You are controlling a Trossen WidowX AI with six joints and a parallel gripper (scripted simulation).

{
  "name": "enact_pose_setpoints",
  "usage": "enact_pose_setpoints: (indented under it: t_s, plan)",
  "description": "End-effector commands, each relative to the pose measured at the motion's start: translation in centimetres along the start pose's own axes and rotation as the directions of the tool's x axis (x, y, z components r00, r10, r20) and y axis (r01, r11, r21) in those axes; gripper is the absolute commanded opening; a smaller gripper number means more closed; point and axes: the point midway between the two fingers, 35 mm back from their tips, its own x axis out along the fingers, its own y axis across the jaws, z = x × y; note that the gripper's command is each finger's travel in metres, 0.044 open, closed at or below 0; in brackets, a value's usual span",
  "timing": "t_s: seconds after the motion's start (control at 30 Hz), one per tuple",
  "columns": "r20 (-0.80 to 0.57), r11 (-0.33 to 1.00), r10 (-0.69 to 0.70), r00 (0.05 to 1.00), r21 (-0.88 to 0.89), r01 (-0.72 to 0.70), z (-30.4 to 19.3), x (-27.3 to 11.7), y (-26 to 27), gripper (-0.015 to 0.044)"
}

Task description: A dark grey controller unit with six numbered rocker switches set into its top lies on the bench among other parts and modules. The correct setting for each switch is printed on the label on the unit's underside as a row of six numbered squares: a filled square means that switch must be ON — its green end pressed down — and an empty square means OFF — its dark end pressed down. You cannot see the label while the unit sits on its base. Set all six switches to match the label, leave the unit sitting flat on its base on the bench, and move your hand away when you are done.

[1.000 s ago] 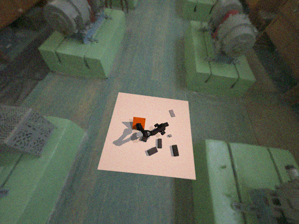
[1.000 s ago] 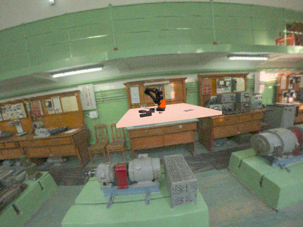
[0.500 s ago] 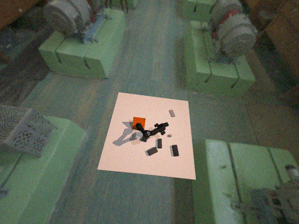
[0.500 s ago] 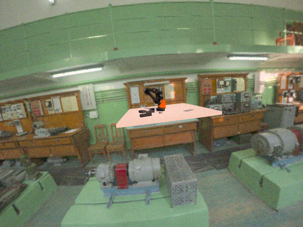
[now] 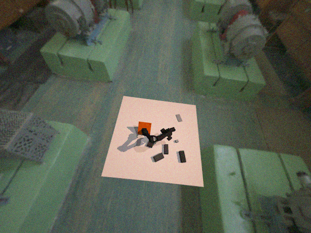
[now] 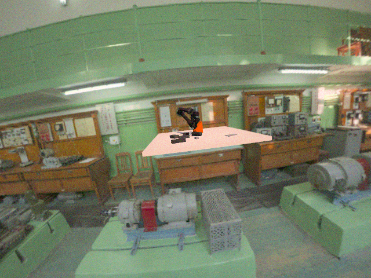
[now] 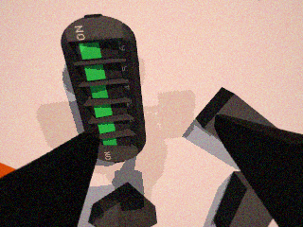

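The dark grey controller unit (image 7: 134, 101) stands at upper left in the wrist view, switches upward. Green shows on the left part of every rocker; the numbers run along the right, with 6 at the top. Which ends are pressed is hard to tell. The label on the underside is hidden. My gripper (image 7: 157, 127) is open and empty. Its left fingertip overlaps the unit's lower left edge in this view, and its right finger is off to the right. Whether the left finger touches the unit cannot be told.
Dark boxes (image 7: 246, 108) (image 5: 164, 149) (image 5: 158, 157) (image 5: 181, 156) lie on the pale bench (image 5: 125, 165) (image 6: 248, 136). A dark faceted part (image 7: 123, 210) is below the unit in the wrist view. A grey flat piece (image 5: 178, 117) and a small pale block (image 5: 176, 141) lie farther off.
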Motion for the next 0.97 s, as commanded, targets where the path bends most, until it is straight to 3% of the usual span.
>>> enact_pose_setpoints:
  t_s: [0.0,0.2,0.53,0.93]
  plan:
    - [0.001,1.000,-0.002,1.000,-0.002,0.002,0.0,-0.2,0.0,0.0414]
    - [0.048,0.998,-0.023,0.999,-0.056,0.025,0.0,-7.4,0.2,0.0256]
    - [0.049,0.998,-0.023,0.999,-0.058,0.026,-0.1,-7.7,0.2,0.0000]
    - [0.049,0.998,-0.023,0.999,-0.058,0.026,-0.1,-7.7,0.2,0.0000]
